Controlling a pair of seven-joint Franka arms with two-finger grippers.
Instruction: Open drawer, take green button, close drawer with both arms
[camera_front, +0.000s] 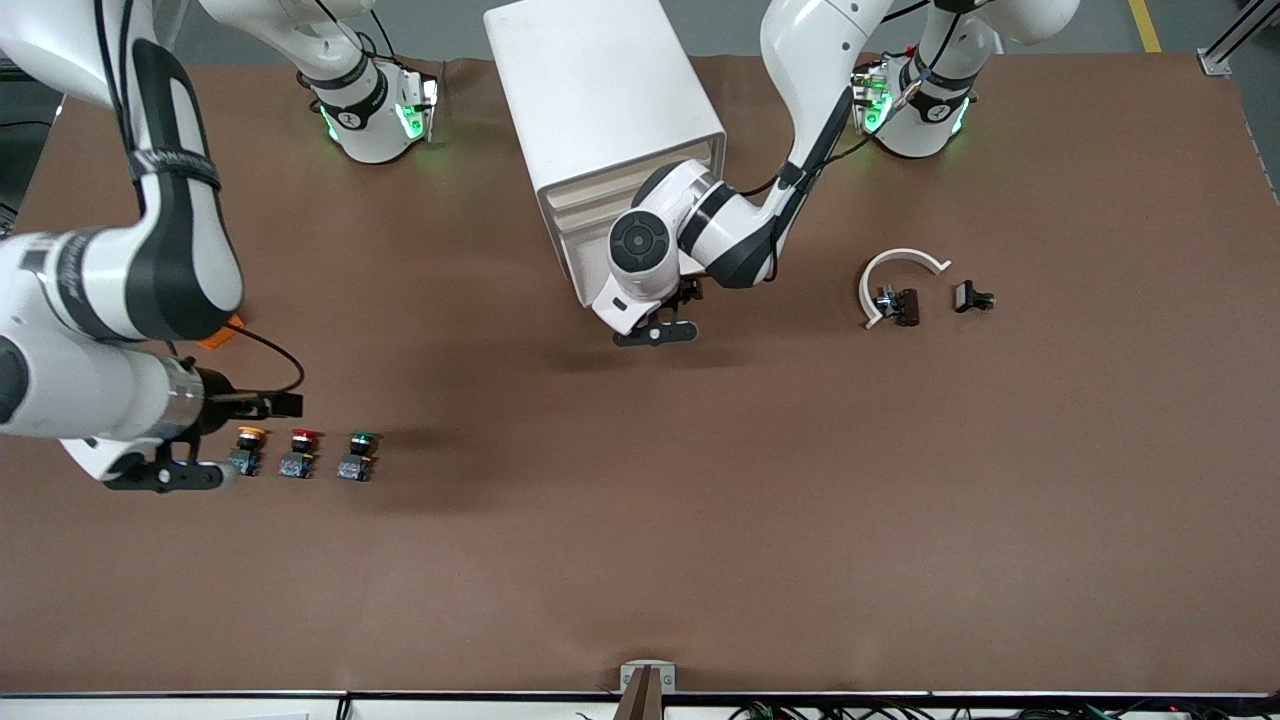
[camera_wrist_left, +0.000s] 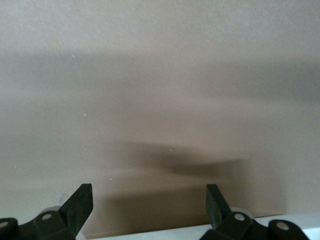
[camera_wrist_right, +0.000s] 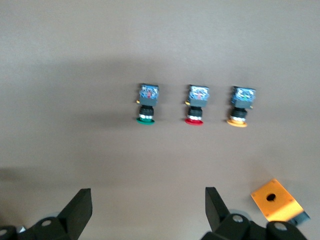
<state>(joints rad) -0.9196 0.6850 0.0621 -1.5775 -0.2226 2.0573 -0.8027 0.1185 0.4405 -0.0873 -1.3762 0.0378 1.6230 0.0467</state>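
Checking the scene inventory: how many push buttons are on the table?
3, in a row toward the right arm's end: yellow-capped button, red-capped button, green-capped button. Any inside the cabinet would be hidden.

Even, bright overhead light falls on the brown bench (camera_front: 640, 560), with soft dark shadows under both arms and beside the green button (camera_front: 357, 457). Both wrist views are dimmer, hazy and soft in focus, with a smeared shadow in the left one

The brown table (camera_front: 700, 520) carries a white drawer cabinet (camera_front: 600, 120), three buttons (camera_front: 300, 455) and small parts (camera_front: 905, 290).
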